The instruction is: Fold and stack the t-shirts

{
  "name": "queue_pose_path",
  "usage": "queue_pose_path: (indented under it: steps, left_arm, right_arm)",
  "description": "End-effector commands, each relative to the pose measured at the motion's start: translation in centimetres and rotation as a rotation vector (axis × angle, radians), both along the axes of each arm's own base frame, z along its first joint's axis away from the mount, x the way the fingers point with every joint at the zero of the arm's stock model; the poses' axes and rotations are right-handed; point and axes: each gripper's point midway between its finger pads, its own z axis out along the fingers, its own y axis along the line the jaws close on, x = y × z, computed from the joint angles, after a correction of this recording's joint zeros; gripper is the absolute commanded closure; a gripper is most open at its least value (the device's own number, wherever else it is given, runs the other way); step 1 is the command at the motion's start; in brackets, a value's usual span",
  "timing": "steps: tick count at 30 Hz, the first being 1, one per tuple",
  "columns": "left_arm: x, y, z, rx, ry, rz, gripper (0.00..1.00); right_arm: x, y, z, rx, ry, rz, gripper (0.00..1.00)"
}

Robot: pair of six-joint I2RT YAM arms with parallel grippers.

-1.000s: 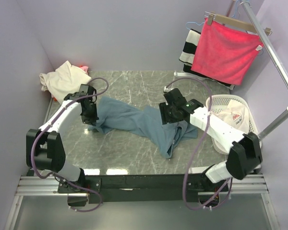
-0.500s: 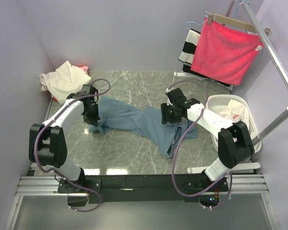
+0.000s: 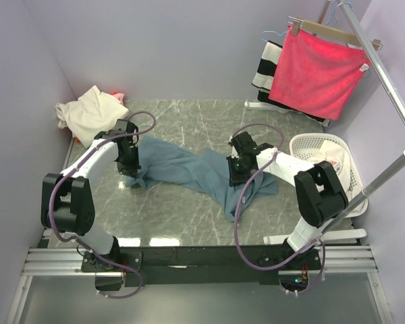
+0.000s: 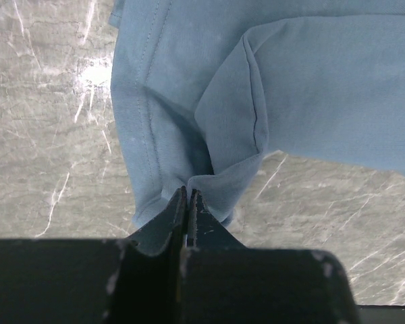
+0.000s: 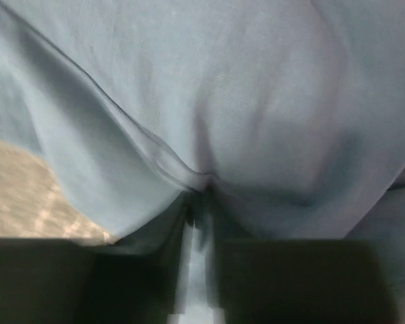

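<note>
Blue-grey t-shirt (image 3: 185, 167) lies rumpled across the middle of the tabletop (image 3: 182, 219), its left end pinched in the tightly closed left gripper (image 4: 187, 196), its right part bunched between the narrowed fingers of the right gripper (image 5: 199, 202).

1. The left arm (image 3: 88, 162) and right arm (image 3: 283, 164) have white shells with chunky black joints.
2. Purple cables (image 3: 50, 202) loop along each.
3. The left gripper (image 3: 130, 169) and right gripper (image 3: 237, 177) are black, with scuffed, white-flecked fingers (image 4: 158, 235).
4. Black base rail (image 3: 202, 256) underneath.
</note>
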Motion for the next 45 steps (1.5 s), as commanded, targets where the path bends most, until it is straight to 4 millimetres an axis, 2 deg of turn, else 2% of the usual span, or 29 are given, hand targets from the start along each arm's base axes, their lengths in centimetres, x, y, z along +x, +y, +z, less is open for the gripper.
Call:
queue_pose_path:
  steps: [1,3,6,7,8,9,10,12,13,16,18,20,26,29,30,31,33,35,36,37,38,39,40,41,42,44,45]
  left_arm:
    - [0.6,-0.2,0.4,0.002,-0.024,-0.018,0.99]
    - [0.5,-0.1,0.5,0.004,-0.026,-0.017,0.99]
    - [0.6,0.1,0.8,0.014,-0.036,-0.011,0.99]
    - [0.7,0.2,1.2,0.022,-0.048,-0.002,0.99]
    - [0.8,0.4,1.5,0.028,-0.052,0.002,0.99]
    - [1.2,0.5,2.3,0.034,-0.076,0.007,0.99]
    - [1.5,0.6,3.4,0.037,-0.108,0.019,0.99]
    - [2.3,1.1,5.6,0.058,-0.175,0.049,0.99]
    - [2.6,1.3,7.2,0.058,-0.223,0.059,0.99]
    - [3.1,2.1,11.2,0.083,-0.335,0.093,0.99]
    - [3.5,2.8,13.3,0.105,-0.407,0.116,0.99]
    - [3.5,3.1,14.6,0.106,-0.454,0.118,0.99]
    - [2.6,3.5,14.5,0.121,-0.437,0.129,0.99]
    - [2.4,4.2,14.9,0.141,-0.457,0.153,0.99]
    - [2.3,4.5,15.2,0.143,-0.463,0.161,0.99]
    - [2.2,4.7,15.2,0.148,-0.46,0.166,0.99]
    - [2.4,4.9,15.1,0.148,-0.46,0.171,0.98]
    - [2.3,4.7,14.5,0.141,-0.439,0.162,0.98]
    - [2.4,4.6,14.0,0.139,-0.424,0.162,0.99]
    - [2.5,4.5,13.6,0.137,-0.413,0.159,0.99]
    - [2.4,4.3,13.1,0.129,-0.399,0.152,0.99]
    - [2.5,4.3,12.8,0.127,-0.395,0.153,0.99]
    - [2.6,4.2,12.6,0.122,-0.391,0.15,0.99]
    - [2.6,4.1,12.3,0.119,-0.384,0.146,0.99]
    - [2.7,4.0,12.1,0.118,-0.381,0.145,0.99]
    - [2.9,4.0,11.8,0.119,-0.374,0.141,0.99]
    - [3.0,3.9,11.5,0.119,-0.367,0.133,0.99]
  right_arm:
    - [0.8,0.0,0.2,0.007,-0.04,-0.009,1.0]
    - [1.1,0.0,1.3,0.018,-0.073,-0.006,1.0]
    - [1.8,-0.7,4.7,0.014,-0.182,-0.026,1.0]
    - [2.2,-0.7,7.4,0.036,-0.253,-0.031,1.0]
    - [2.4,-1.4,8.7,0.017,-0.29,-0.052,1.0]
    - [2.5,-1.7,10.2,0.021,-0.331,-0.062,1.0]
    - [2.8,-2.0,13.4,0.049,-0.417,-0.082,1.0]
    - [3.0,-2.9,16.9,0.053,-0.515,-0.115,1.0]
    - [2.7,-3.4,19.4,0.075,-0.586,-0.129,1.0]
    - [2.3,-5.1,23.7,0.077,-0.715,-0.182,1.0]
    - [2.1,-5.4,24.7,0.07,-0.742,-0.177,1.0]
    - [2.1,-5.6,24.0,0.037,-0.715,-0.156,0.98]
    - [2.6,-4.2,19.7,0.006,-0.574,-0.109,1.0]
    - [2.2,-2.5,16.3,0.027,-0.447,-0.026,0.99]
    - [2.3,-1.8,14.4,0.015,-0.377,0.014,1.0]
    - [1.0,0.3,13.5,0.1,-0.29,0.102,1.0]
    - [-1.3,2.4,10.4,0.159,-0.121,0.253,1.0]
    - [-4.1,5.1,9.4,0.211,-0.053,0.361,1.0]
    - [-5.7,5.8,8.6,0.228,-0.014,0.417,0.92]
    - [-6.6,6.2,8.4,0.238,0.01,0.445,0.79]
    - [-6.8,6.4,7.9,0.19,-0.004,0.442,0.69]
    - [-7.0,6.2,7.9,0.185,-0.007,0.394,0.53]
    - [-6.9,6.1,8.0,0.184,-0.019,0.373,0.44]
    - [-6.3,5.8,8.1,0.165,-0.053,0.338,0.4]
    - [-5.1,4.3,8.5,0.096,-0.117,0.253,0.35]
    - [-3.7,2.8,9.1,0.025,-0.195,0.177,0.33]
    - [-2.6,1.3,9.9,-0.023,-0.255,0.102,0.3]
